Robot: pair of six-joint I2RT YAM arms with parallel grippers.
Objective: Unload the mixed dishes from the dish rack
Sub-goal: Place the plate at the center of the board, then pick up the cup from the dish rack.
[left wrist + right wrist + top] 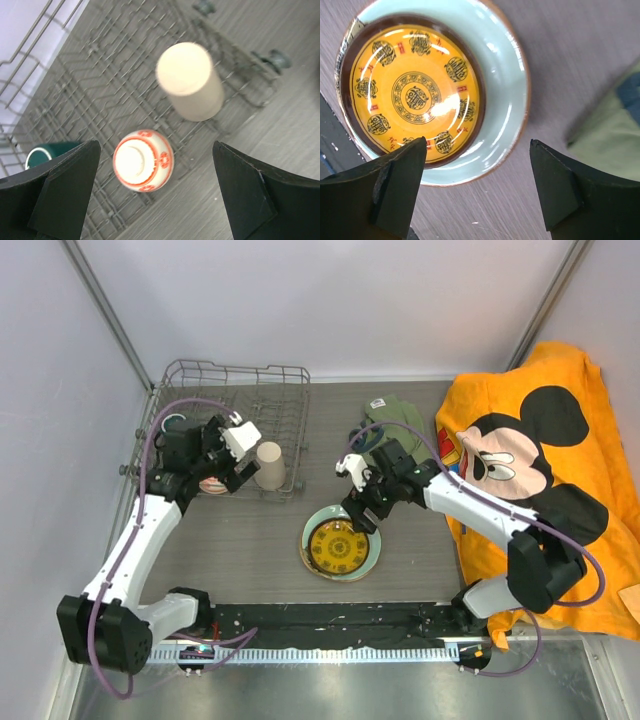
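Left gripper is held wide apart and empty over the rectangular grey wire dish rack at ten o'clock of the grey table; inside it are seen a small red-and-white patterned bowl, a beige cup at its one o'clock and a dark green mug at nine; the right gripper is spread wide above a small yellow patterned plate, stacked on a pale green plate at the table's six o'clock.

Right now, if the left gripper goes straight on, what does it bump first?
Probably the small red-and-white bowl in the dish rack; the left gripper hangs open over it. Depth is unclear.
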